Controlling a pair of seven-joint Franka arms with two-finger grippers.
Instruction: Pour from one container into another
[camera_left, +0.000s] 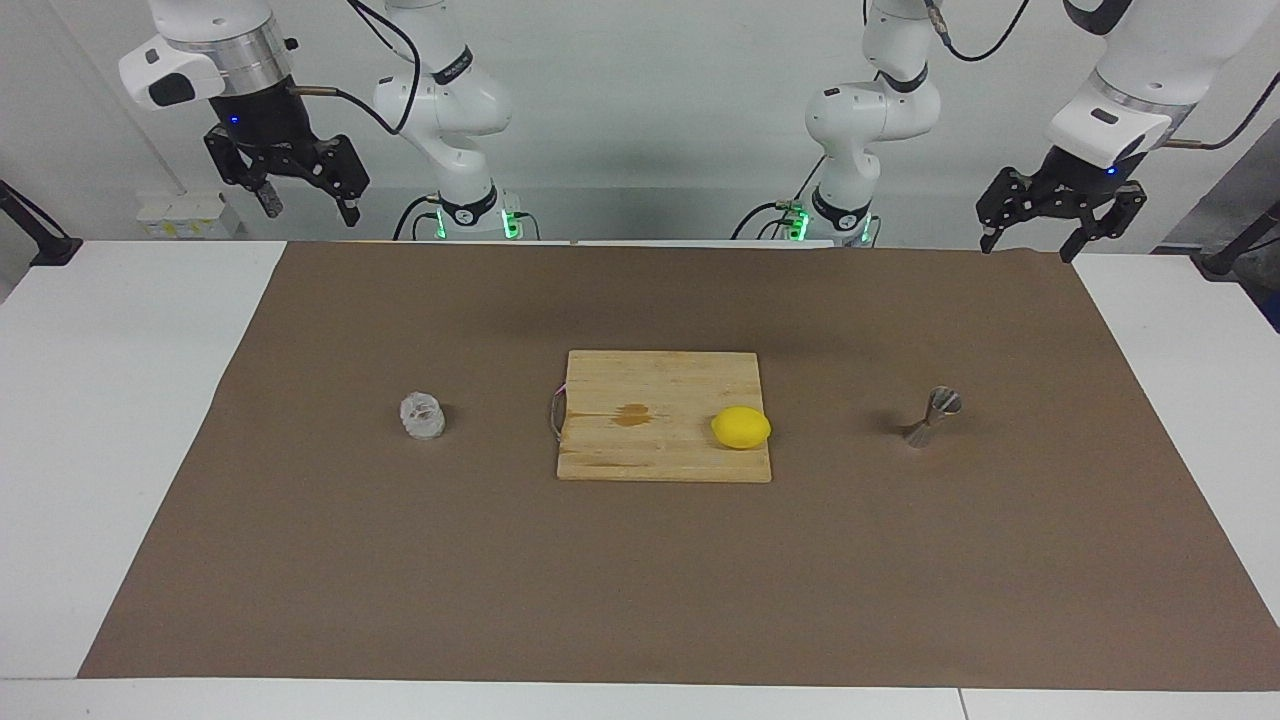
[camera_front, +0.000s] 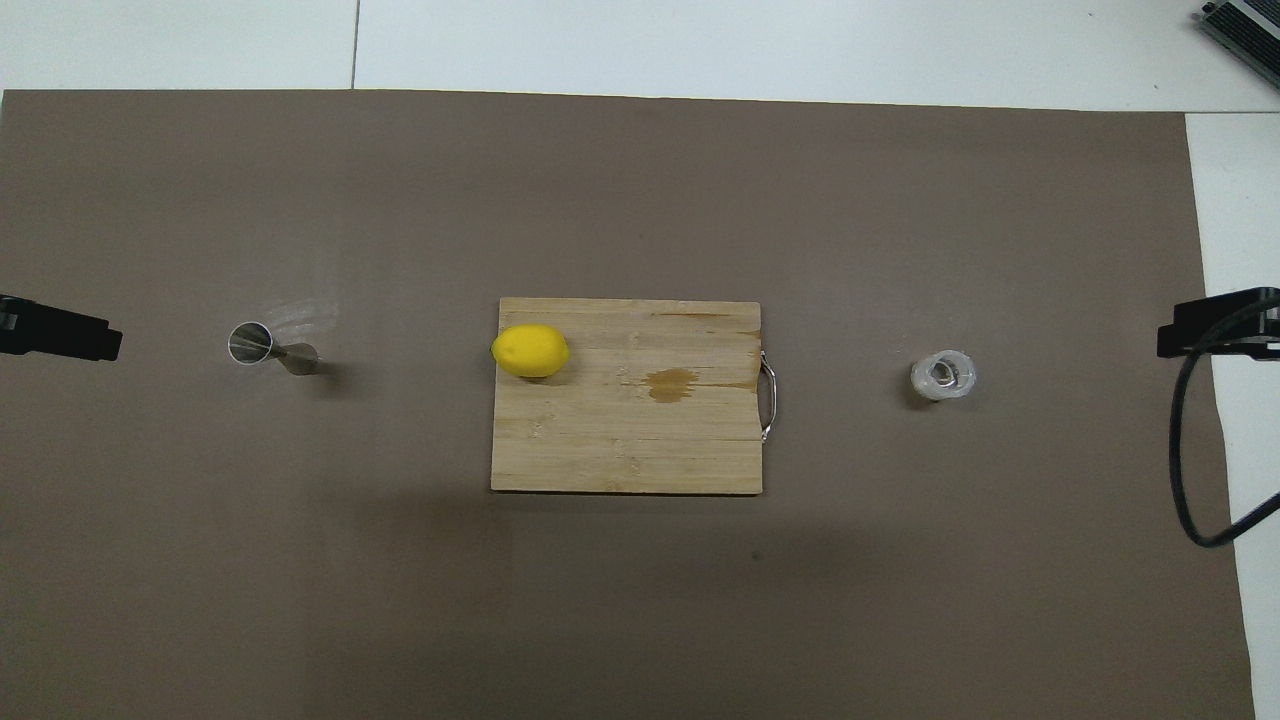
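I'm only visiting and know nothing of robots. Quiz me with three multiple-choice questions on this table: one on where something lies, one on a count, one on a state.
1. Where does the lemon lie?
A. on the wooden board
B. in the glass cup
C. on the brown mat

2. How many lemons are there?
A. one
B. two
C. three

3. How does the steel jigger stand?
A. held in the air
B. upright on the mat
C. inside the cup

Answers: 1 A, it rests at the board's edge toward the left arm's end. 2 A, only one yellow fruit shows. 3 B, it stands alone, both arms raised away.
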